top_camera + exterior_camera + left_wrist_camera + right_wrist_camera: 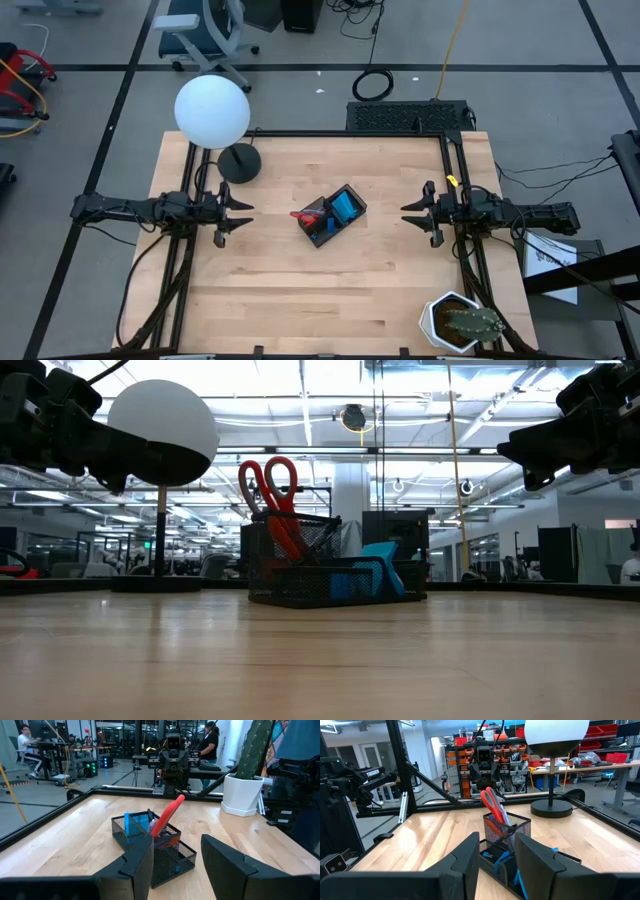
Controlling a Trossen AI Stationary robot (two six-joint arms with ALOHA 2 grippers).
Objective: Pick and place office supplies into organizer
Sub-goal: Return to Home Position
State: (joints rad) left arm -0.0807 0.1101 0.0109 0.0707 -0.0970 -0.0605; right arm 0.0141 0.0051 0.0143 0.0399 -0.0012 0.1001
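Black wire mesh forms the organizer (331, 217), which sits mid-table between the two sets of jaws, straight ahead of each and well apart from both. Red-handled scissors (270, 486) stand blades-down in its taller cup, at the end nearer the left jaws, with the handles leaning above the rim. A blue notepad (343, 207) rests tilted in the lower section, on the side toward the right jaws. A small blue item (176, 868) shows through the mesh of the low tray; what it is cannot be told.

The left gripper (246, 214) hangs above the table with its jaws parted by a moderate gap and nothing held between them. The right gripper (405, 215) faces it from across the organizer, its jaws parted about as far and likewise empty.

A globe lamp's round base (239, 163) stands near the left jaws, off to one side. A potted cactus (461, 322) sits behind and to the side of the right jaws, at the table corner
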